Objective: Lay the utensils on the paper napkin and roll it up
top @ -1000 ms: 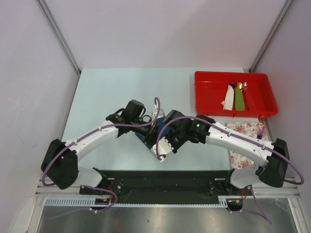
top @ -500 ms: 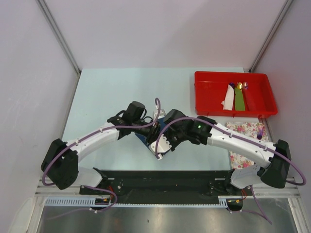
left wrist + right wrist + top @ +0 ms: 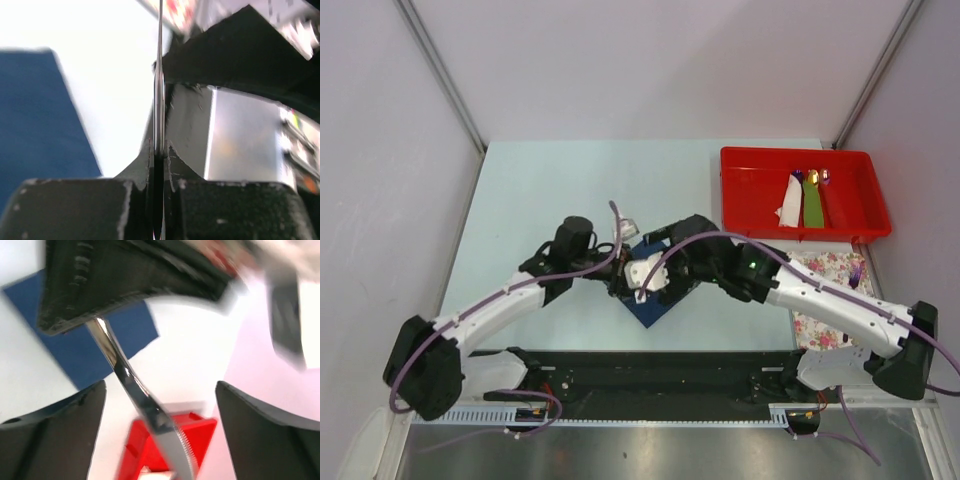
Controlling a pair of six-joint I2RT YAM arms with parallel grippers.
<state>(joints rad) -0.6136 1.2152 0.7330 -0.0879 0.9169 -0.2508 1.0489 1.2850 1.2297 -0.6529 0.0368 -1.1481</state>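
Worktop [image 3: 540,190] in view, and both arms are folded in towards its middle, left arm [image 3: 500,300] and right arm [image 3: 820,295] meeting nose to nose. The tray [image 3: 750,195] sits far right, well apart from the action, with the cloth [image 3: 825,265] just in front of it. The napkin [image 3: 655,308] lies flat on the worktop right under the meeting point, one corner towards me. Now the knife [image 3: 131,382]: it's up in the air between the two wrists, over the napkin's far edge as best I can judge. The left jaws are pressed together, pinching its handle edge-on. The right jaws are spread wide, one finger either side of the knife and touching nothing. So I read this as a handover, left has it. Here's what worries me. That pinch is on a thin, slick strip of metal near one end, so the long free part could swing or slide out if I move the left arm briskly. The right fingers flank the blade closely; pulling that arm back at a slant could clip it and knock it loose. And the napkin is light paper: setting the knife down with any sideways drag could shove or crumple it.
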